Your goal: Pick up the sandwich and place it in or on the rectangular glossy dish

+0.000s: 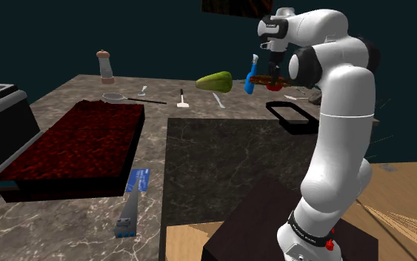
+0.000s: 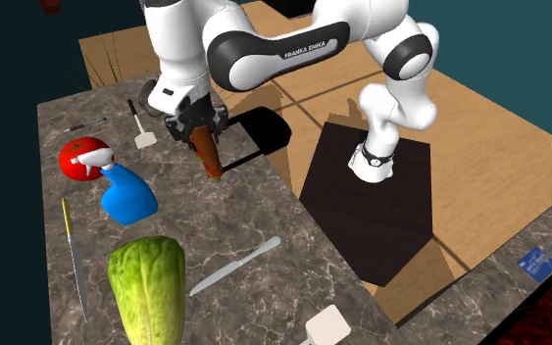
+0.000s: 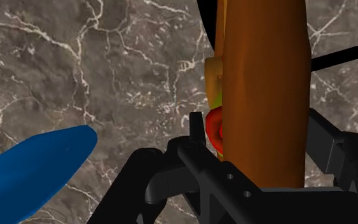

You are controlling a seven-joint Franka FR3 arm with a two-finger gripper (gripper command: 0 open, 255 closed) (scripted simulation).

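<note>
Above the desk [image 1: 199,148], shoulder view: the gripper [image 1: 274,77] clamps the sandwich [image 1: 276,85] near the black rectangular dish [image 1: 292,119]. Second exterior view: the sandwich is held roughly level beside that dish. Wrist view: both fingers [image 3: 199,137] clasp the brown bread.

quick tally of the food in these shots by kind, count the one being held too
sandwich: 1
lettuce head: 1
tomato: 1
total: 3
</note>
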